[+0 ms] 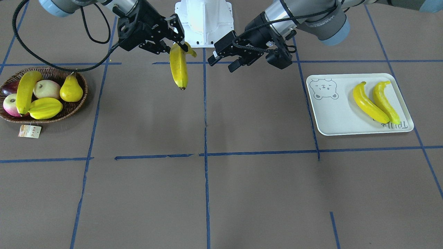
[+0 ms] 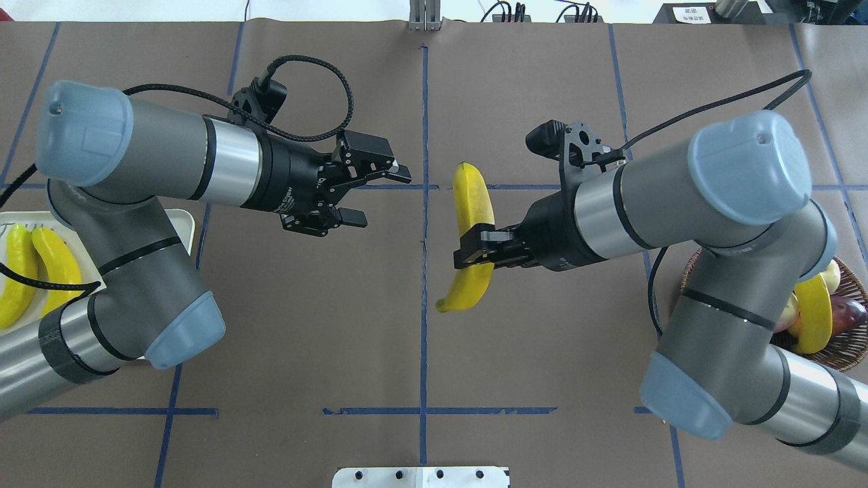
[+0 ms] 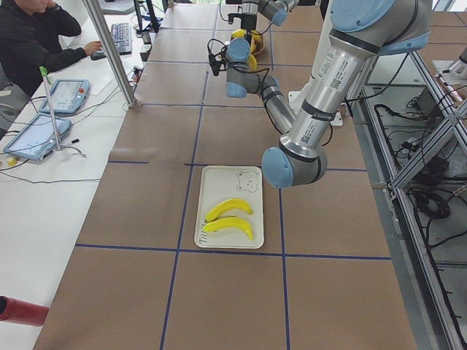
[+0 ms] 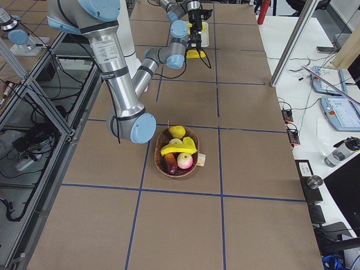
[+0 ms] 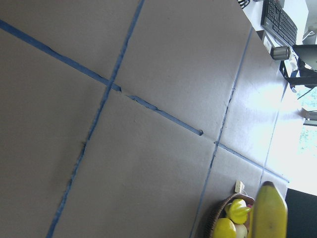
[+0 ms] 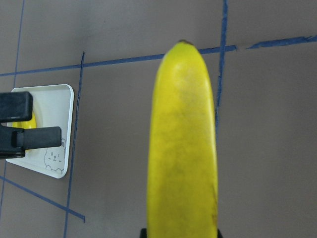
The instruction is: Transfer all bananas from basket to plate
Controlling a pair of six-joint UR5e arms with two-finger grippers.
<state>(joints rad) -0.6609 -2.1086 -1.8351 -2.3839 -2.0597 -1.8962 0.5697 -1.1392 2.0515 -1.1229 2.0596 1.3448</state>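
Note:
My right gripper is shut on the middle of a yellow banana, which hangs above the table's middle; it also shows in the overhead view and the right wrist view. My left gripper is open and empty, close beside that banana, facing it. One banana lies in the brown wicker basket. Two bananas lie side by side on the off-white bear plate.
The basket also holds a yellow pear, a starfruit and reddish round fruit; its paper tag lies in front. The robot base stands behind the grippers. An operator sits beside the table.

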